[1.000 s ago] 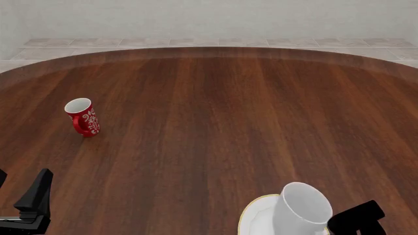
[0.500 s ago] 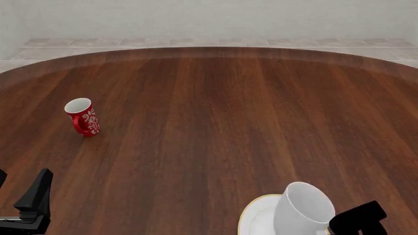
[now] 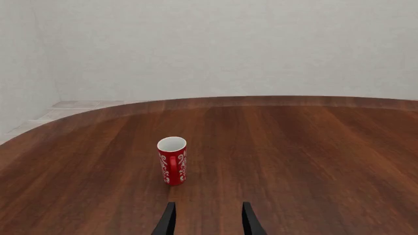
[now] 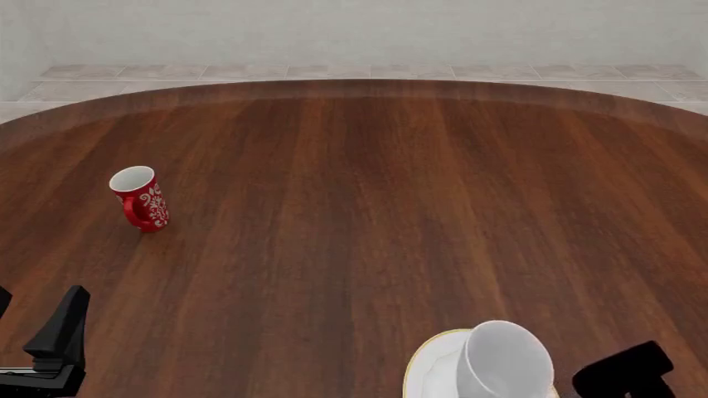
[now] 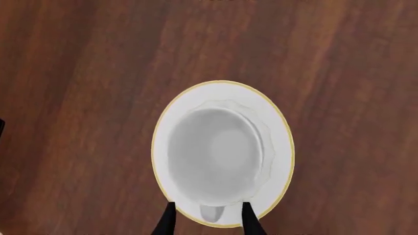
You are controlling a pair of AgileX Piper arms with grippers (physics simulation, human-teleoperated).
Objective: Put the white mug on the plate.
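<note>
Mug [image 5: 216, 156] stands upright on plate [image 5: 277, 125], directly below right tool [image 5: 207, 220]; its fingers parted astride the handle.

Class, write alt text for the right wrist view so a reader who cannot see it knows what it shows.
Seen from directly above, the white mug stands upright inside the plate, a round white plate with a thin golden rim, on a dark wooden table. The mug's handle points toward the right gripper, whose two black fingers flank it without visibly gripping.
</note>
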